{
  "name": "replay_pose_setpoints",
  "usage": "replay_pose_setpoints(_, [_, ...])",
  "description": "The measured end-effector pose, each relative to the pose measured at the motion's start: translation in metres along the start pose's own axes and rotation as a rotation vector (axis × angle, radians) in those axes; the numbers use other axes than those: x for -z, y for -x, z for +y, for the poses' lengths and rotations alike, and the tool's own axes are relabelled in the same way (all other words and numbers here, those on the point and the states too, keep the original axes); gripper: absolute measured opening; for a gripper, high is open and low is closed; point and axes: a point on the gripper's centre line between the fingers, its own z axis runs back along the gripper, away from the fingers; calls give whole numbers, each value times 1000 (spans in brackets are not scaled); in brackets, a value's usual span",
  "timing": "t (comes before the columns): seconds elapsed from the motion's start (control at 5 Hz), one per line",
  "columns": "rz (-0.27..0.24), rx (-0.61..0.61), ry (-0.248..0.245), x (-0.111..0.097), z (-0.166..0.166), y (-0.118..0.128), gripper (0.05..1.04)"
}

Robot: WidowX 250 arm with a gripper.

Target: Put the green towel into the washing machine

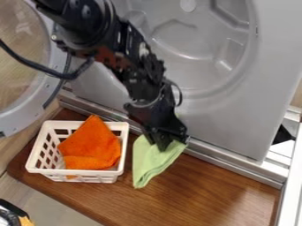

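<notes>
The gripper hangs low over the wooden board, just right of the white basket, shut on the upper end of the green towel. The towel's lower part hangs or lies to the lower left, beside the basket; whether it touches the board I cannot tell. Behind the arm stands the grey washing machine, with its round drum opening at the top. Its round door is swung open at the left.
A white basket holds an orange cloth left of the gripper. A metal rail runs along the machine's foot. A white frame stands at the right, and a black and yellow object lies bottom left.
</notes>
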Motion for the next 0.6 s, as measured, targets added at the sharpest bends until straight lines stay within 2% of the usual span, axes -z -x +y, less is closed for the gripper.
replay_pose_setpoints(0.2, [-43,-7,1,-13,-2,-10,91])
replay_pose_setpoints(0.4, [-109,-21,4,-29,3,-24,91])
replay_pose_setpoints(0.6, [-148,-13,1,-35,6,-36,91])
